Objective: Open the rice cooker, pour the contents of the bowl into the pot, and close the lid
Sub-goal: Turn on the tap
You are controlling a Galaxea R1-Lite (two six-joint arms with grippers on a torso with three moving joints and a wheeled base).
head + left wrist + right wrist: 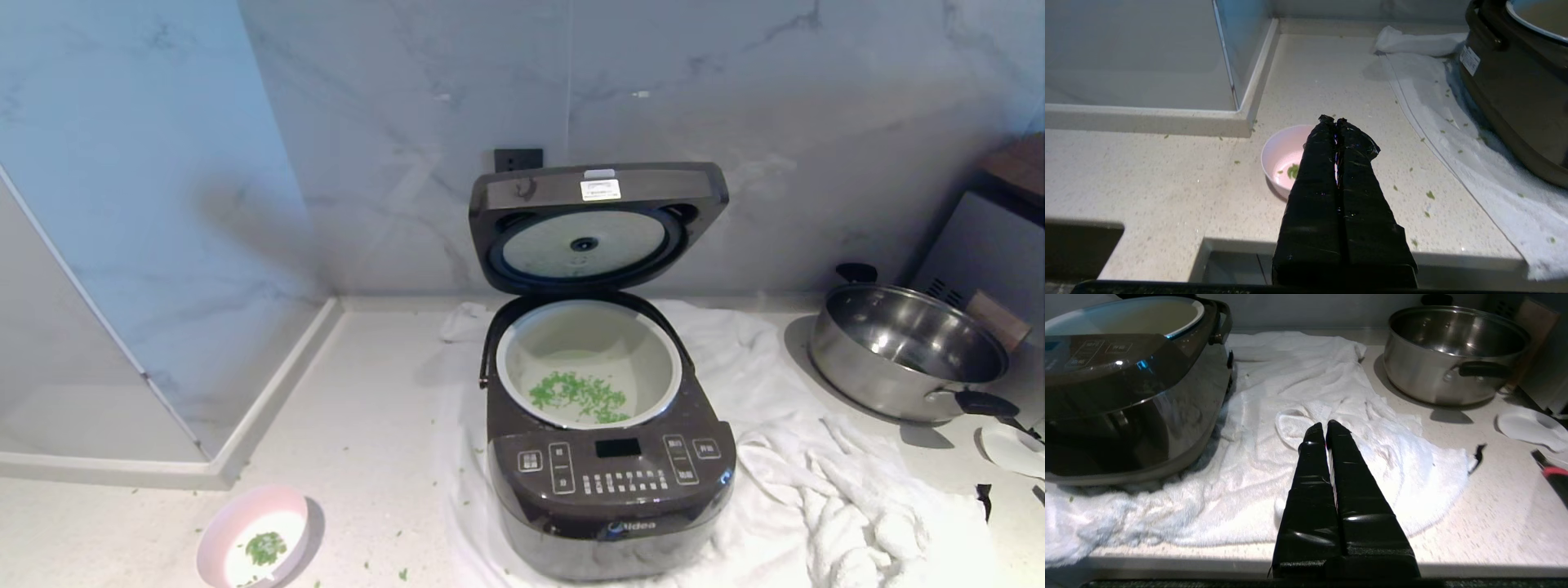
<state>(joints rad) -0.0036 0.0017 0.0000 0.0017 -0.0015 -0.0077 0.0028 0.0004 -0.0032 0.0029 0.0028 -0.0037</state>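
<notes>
The dark rice cooker stands on a white towel with its lid raised upright against the wall. Green chopped bits lie in the white pot. The pale pink bowl sits upright on the counter at the front left with a few green bits inside. My left gripper is shut and empty, held back above the counter's front edge, in front of the bowl. My right gripper is shut and empty over the towel, right of the cooker. Neither arm shows in the head view.
A steel pan with black handles stands at the right, a white dish in front of it. The crumpled white towel spreads right of the cooker. A glass panel and raised ledge bound the left. Green bits are scattered on the counter.
</notes>
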